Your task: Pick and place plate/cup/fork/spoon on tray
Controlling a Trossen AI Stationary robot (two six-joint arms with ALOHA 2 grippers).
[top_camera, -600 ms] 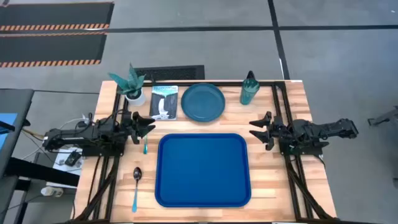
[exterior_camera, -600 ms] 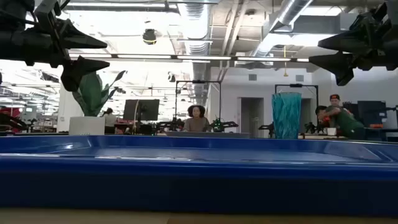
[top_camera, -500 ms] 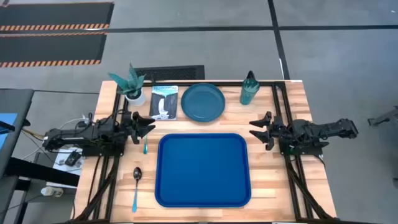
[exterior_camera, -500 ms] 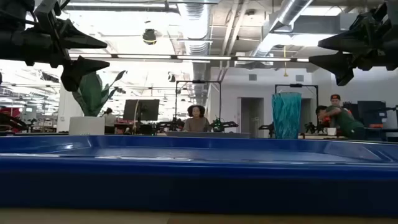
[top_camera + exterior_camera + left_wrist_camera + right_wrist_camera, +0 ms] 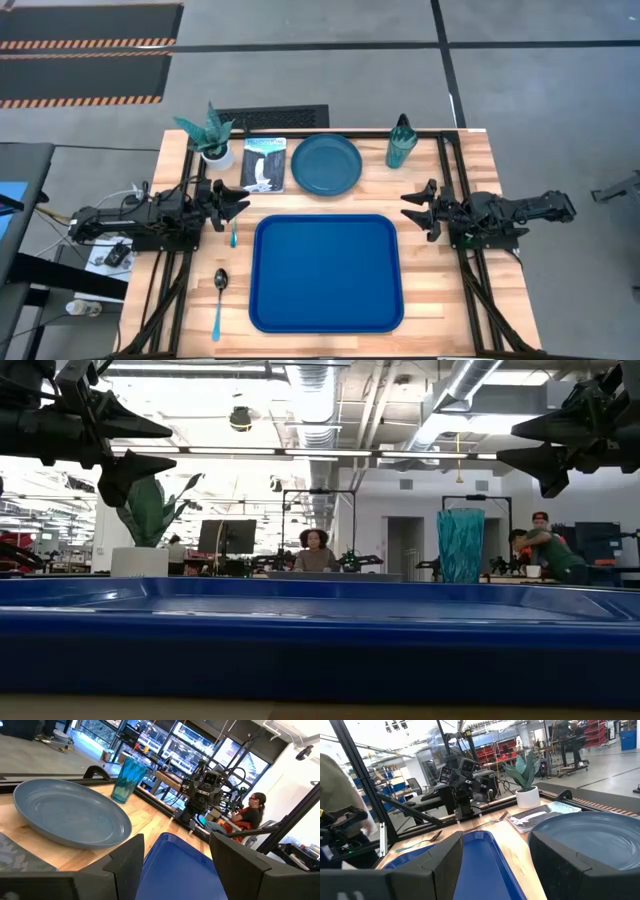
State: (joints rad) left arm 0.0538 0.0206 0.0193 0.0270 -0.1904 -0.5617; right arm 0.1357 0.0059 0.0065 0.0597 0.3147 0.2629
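Observation:
The blue tray (image 5: pixel 326 272) lies flat in the middle of the table. The dark-teal plate (image 5: pixel 326 164) rests on the wood behind it, the teal cup (image 5: pixel 401 143) stands upright at the far right. The fork (image 5: pixel 234 237) lies left of the tray, just below my left gripper (image 5: pixel 240 202). The spoon (image 5: pixel 219 297) lies near the front left. My left gripper is open and hovers left of the tray. My right gripper (image 5: pixel 412 211) is open and hovers right of the tray. Both are empty.
A white pot with a teal plant (image 5: pixel 214 140) and a small picture booklet (image 5: pixel 264 164) sit at the far left beside the plate. People (image 5: pixel 316 550) sit at benches in the room beyond the table's far edge.

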